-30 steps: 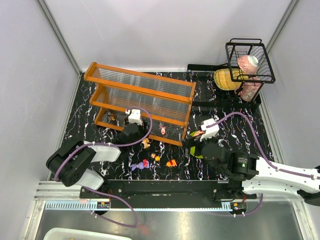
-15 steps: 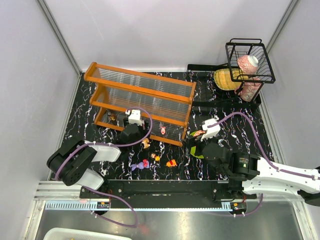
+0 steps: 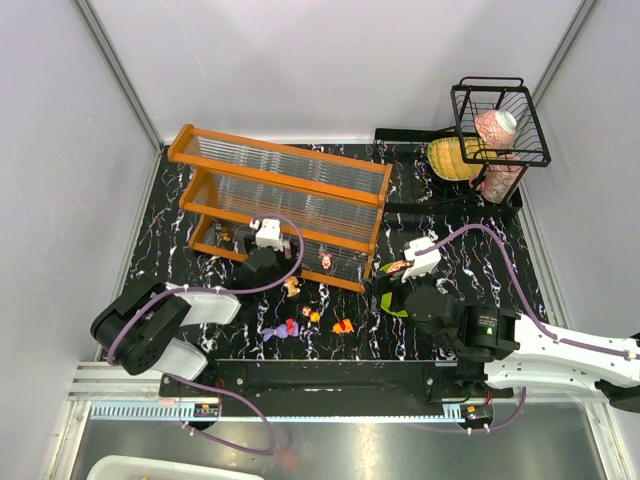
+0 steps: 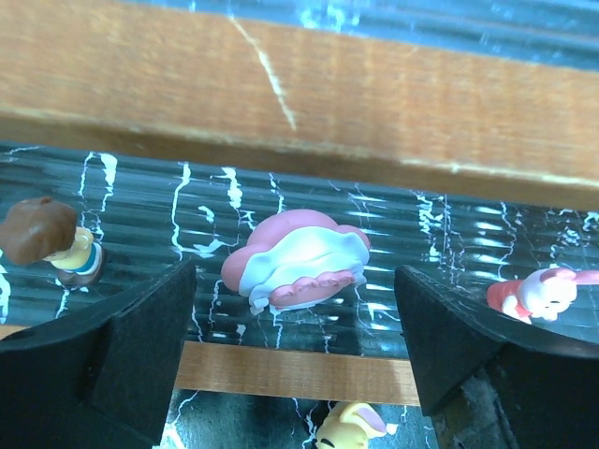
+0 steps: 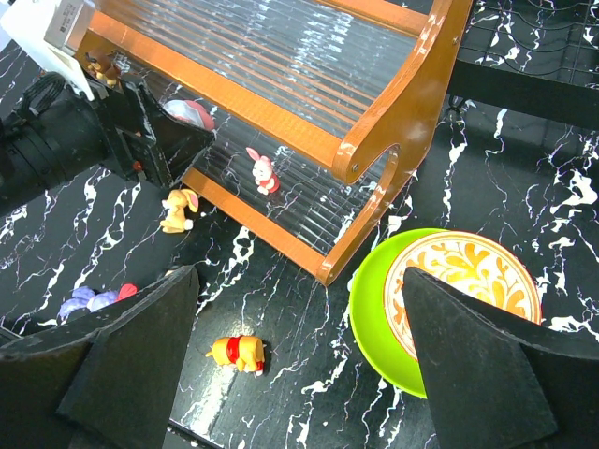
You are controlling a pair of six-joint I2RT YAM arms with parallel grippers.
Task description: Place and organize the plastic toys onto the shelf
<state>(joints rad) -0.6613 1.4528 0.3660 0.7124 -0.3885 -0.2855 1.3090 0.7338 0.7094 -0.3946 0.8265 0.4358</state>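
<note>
Left gripper (image 4: pixel 295 313) stands with its fingers wide apart at the lower tier of the shelf (image 3: pixel 283 165), holding nothing. The pink toy (image 4: pixel 299 267) lies between them on the ribbed panel, touched by neither. Right gripper (image 5: pixel 299 281) hangs spread and empty too, above the table (image 5: pixel 524 159), near the shelf's right end and the green plate (image 5: pixel 370 318).

We judge the shelf stiff but light for its bulk, so a nudge on its orange rail could slide it, and we keep off the frame. Its clear ribbed panels look slick, and a small figure may rock or tip in the grooves.

The pink toy is the biggest piece before us. It looks like hard moulded plastic, very light, with a rounded glossy skirt. It seems to lie tipped over, so we would take it across the narrow middle and not the flared rim, where pads would slip off. On the same tier, apart on either side, sit the brown-haired toy (image 4: pixel 47 234) and the pink-eared toy (image 4: pixel 538 292). We would hold the pink-eared toy by the body, never the thin ears.

On the table before the shelf lie the orange toy (image 5: pixel 176 210), the red-and-yellow toy (image 5: pixel 239 353) and the purple toy (image 5: pixel 80 301). All seem featherlight, rigid and smooth. A low, gentle pinch across the torso should do, since a hard squeeze could squirt one out.
</note>
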